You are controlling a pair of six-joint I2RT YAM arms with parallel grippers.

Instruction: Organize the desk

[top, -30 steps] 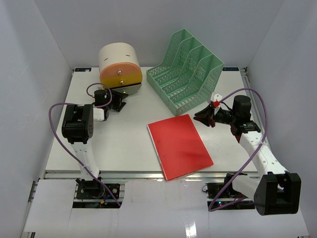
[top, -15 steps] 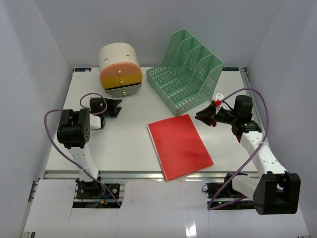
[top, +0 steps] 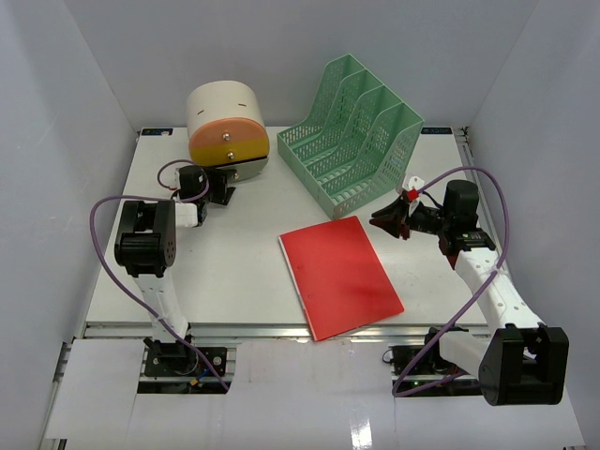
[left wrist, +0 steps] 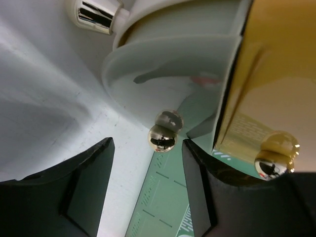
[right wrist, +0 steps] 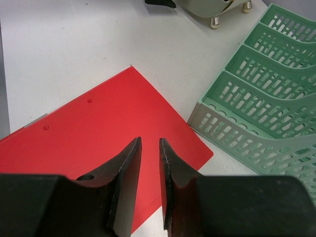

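Left claw spread at the box, far left on the desk — knob between its fingers, drawer likely pulls nearward. Right claw almost pressed together, empty, over the folder.

No text, brand, number or sign is showing legibly in any view. The yellow drawer front is carrying a pale patch of fine marks in the left wrist view, too small to make out.
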